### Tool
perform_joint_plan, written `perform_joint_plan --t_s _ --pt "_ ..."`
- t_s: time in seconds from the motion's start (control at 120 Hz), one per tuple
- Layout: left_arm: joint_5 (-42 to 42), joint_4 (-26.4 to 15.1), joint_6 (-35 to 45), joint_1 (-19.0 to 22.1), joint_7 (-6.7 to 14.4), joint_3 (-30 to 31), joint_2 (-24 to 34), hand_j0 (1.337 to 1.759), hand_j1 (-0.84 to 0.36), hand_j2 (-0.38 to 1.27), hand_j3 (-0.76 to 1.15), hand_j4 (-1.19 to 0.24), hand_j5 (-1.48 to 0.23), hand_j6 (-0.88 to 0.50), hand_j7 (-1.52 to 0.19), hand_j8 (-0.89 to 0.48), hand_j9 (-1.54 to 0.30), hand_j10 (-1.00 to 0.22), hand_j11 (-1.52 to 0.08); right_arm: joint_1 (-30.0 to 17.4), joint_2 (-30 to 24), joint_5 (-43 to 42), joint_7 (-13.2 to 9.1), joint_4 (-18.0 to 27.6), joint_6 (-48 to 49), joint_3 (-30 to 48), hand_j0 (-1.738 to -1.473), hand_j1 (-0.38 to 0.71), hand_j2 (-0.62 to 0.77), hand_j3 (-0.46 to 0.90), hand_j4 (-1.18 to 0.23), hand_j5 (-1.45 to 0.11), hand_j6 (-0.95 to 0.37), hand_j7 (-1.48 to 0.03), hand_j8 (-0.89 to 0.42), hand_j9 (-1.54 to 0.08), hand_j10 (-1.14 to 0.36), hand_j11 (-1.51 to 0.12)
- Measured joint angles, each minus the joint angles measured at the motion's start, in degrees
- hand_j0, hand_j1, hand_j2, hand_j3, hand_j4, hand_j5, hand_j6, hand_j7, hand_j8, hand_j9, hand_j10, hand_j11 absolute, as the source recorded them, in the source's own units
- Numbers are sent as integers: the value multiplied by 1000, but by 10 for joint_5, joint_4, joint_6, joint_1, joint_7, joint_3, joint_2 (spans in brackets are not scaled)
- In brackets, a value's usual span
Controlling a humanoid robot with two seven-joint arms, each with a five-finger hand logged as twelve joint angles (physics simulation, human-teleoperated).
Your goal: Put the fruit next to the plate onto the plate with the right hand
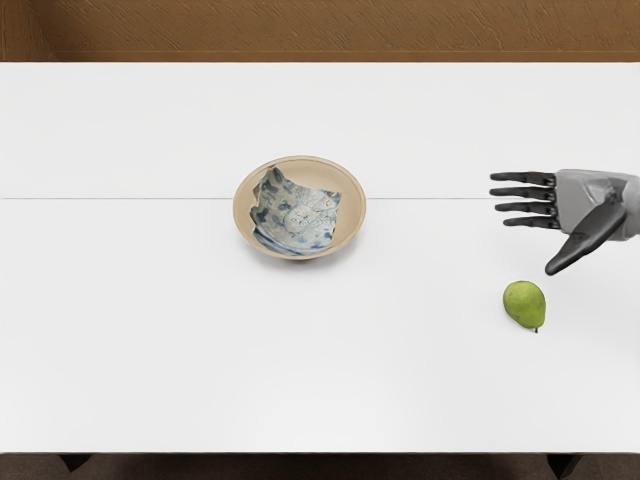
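One head camera, high and tilted down.
It faces across the white surface [150, 380] from its near edge to the brown wall [320, 25] behind, the plate [242, 208] near mid-frame, both side edges cropped.

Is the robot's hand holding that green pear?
No, the right hand is open with fingers spread, apart from the pear, which lies on the table.

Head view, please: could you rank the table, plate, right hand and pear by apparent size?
1. table
2. plate and right hand: too close to rank, and the hand runs off the picture's edge
3. pear, smallest
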Motion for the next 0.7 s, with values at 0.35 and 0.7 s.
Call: perform_joint_plan --t_s 0.35,0.7 --pt "0 0 0 0 0 0 0 1658 349 0 0 0 0 0 0 0 0 0 0 -2 -103 -142 -50 104 -5 41 -1658 -302 -7 0 -42 -52 -42 -52 -42 -52 -42 -52" --pt "0 0 0 0 0 0 0 1658 349 0 0 0 0 0 0 0 0 0 0 -45 -58 -324 -17 222 -351 -44 -1658 -319 -4 0 -34 -36 -36 -35 -35 -36 -33 -36"
